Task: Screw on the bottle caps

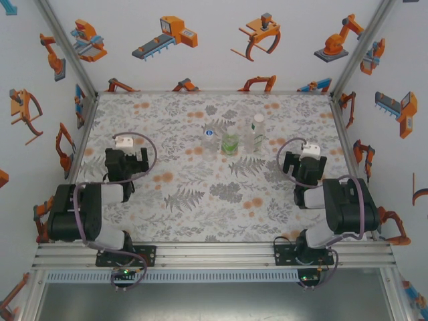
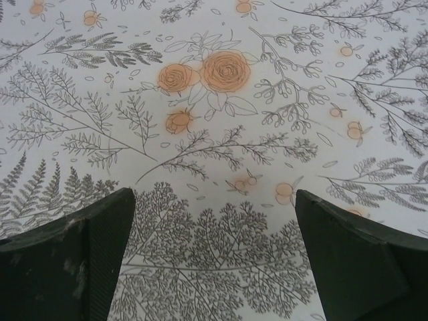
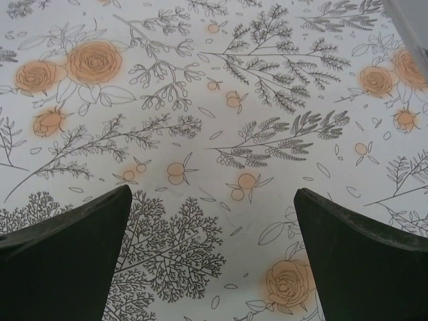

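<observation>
Three bottles stand close together at the table's far middle. The short colourless bottle [image 1: 210, 142] has a blue cap [image 1: 209, 132] at its top. Beside it stands the green-tinted bottle [image 1: 230, 143]. The taller colourless bottle [image 1: 257, 136] carries a white cap [image 1: 258, 118]. I cannot tell whether these caps are screwed down or just resting. My left gripper [image 1: 127, 160] [image 2: 214, 221] hangs open over bare cloth, well left of the bottles. On the other side, right of the bottles, my right gripper [image 1: 304, 164] [image 3: 212, 221] is open too, nothing between its fingers.
A floral cloth [image 1: 200, 200] covers the table. White walls with orange robot pictures close it in on three sides, framed by metal posts [image 1: 353, 53]. Both arm bases sit on the rail [image 1: 214, 254] at the near edge.
</observation>
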Action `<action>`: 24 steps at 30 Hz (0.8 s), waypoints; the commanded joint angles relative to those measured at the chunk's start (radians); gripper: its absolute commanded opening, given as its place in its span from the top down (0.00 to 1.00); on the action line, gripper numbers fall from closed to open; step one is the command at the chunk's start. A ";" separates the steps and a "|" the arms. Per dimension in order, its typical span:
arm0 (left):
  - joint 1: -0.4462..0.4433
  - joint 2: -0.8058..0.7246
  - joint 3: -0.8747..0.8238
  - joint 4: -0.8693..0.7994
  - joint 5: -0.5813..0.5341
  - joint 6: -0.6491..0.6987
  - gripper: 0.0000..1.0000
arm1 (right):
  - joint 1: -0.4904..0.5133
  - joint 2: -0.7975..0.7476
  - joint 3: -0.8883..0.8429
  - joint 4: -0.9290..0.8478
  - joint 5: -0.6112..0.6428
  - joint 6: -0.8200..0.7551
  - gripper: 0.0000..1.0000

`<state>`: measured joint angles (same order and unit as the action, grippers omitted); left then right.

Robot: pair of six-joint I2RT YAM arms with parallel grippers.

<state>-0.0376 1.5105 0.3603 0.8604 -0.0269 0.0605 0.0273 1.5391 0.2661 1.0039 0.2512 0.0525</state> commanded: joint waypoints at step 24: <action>0.021 0.028 0.045 -0.024 0.029 -0.078 0.03 | -0.006 0.000 0.082 -0.068 -0.046 -0.005 0.01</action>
<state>-0.0181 1.5436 0.3851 0.8375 0.0101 -0.0002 0.0265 1.5391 0.3344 0.9447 0.2245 0.0555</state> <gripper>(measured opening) 0.969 0.990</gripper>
